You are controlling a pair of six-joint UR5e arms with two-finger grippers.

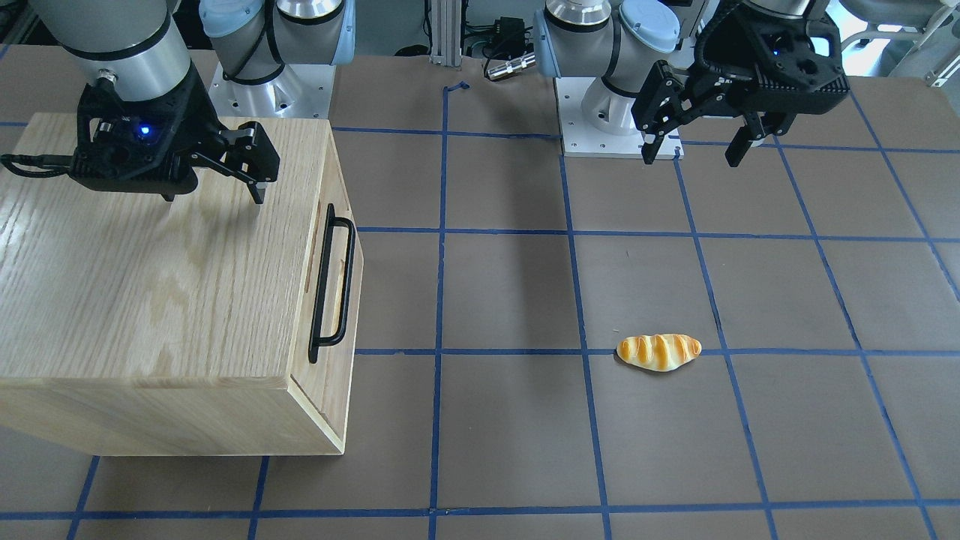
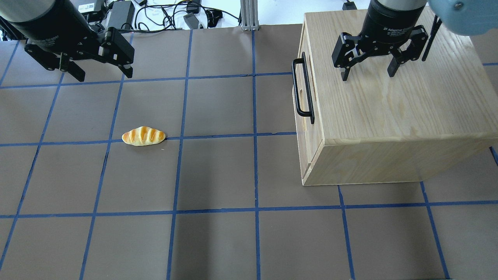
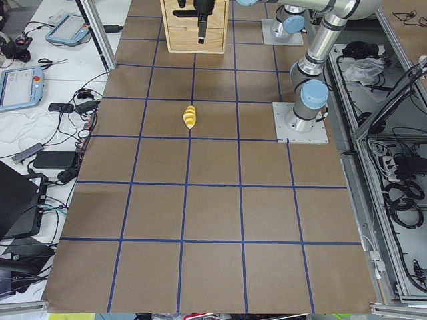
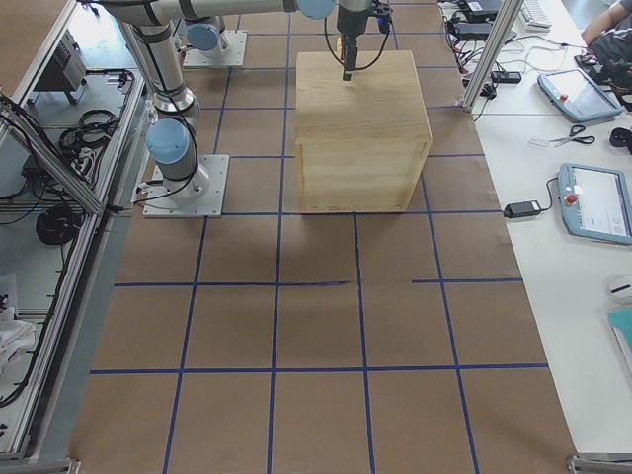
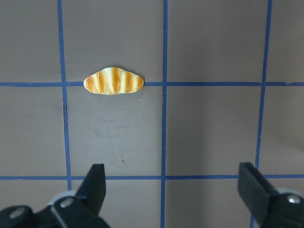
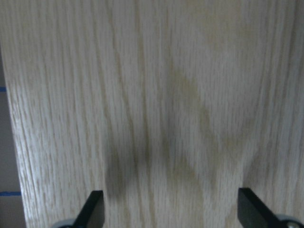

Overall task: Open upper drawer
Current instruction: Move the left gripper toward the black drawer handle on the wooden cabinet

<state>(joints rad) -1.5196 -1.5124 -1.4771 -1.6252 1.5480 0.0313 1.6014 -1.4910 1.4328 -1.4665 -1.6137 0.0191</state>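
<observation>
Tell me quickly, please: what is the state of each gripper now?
Left gripper: open, holding nothing, above the table.
Right gripper: open, holding nothing, above the cabinet top.

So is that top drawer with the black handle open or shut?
Shut. The upper drawer sits flush with the cabinet face, no interior showing; the open right pincer hovers above the cabinet top.

Brown table top (image 2: 218, 175), blue tape grid (image 2: 255, 171). White bench (image 3: 63, 73) at one end: tablet (image 3: 19, 88), cables (image 3: 70, 110). Light even
</observation>
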